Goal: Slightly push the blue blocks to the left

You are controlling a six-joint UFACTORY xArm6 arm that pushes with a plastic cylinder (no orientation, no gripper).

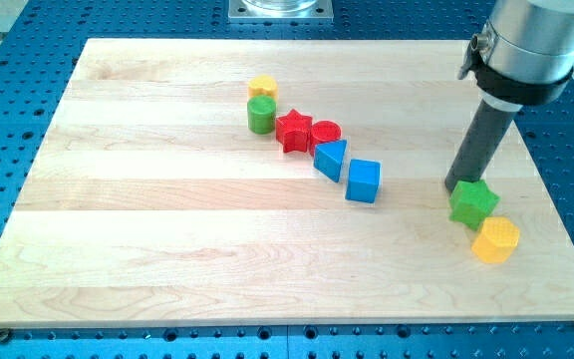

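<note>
A blue triangular block (331,159) and a blue cube (364,180) lie side by side just right of the board's centre. My tip (457,187) rests on the board at the view's right, touching the upper left side of a green star block (474,203). It stands about a hundred pixels to the right of the blue cube. The rod (483,135) rises up and to the right from it.
A red star (293,130) and a red cylinder (326,133) touch the blue triangle's upper left. A green cylinder (261,114) and a yellow heart block stand beyond them. A yellow block (496,239) lies below the green star, near the board's right edge (566,199).
</note>
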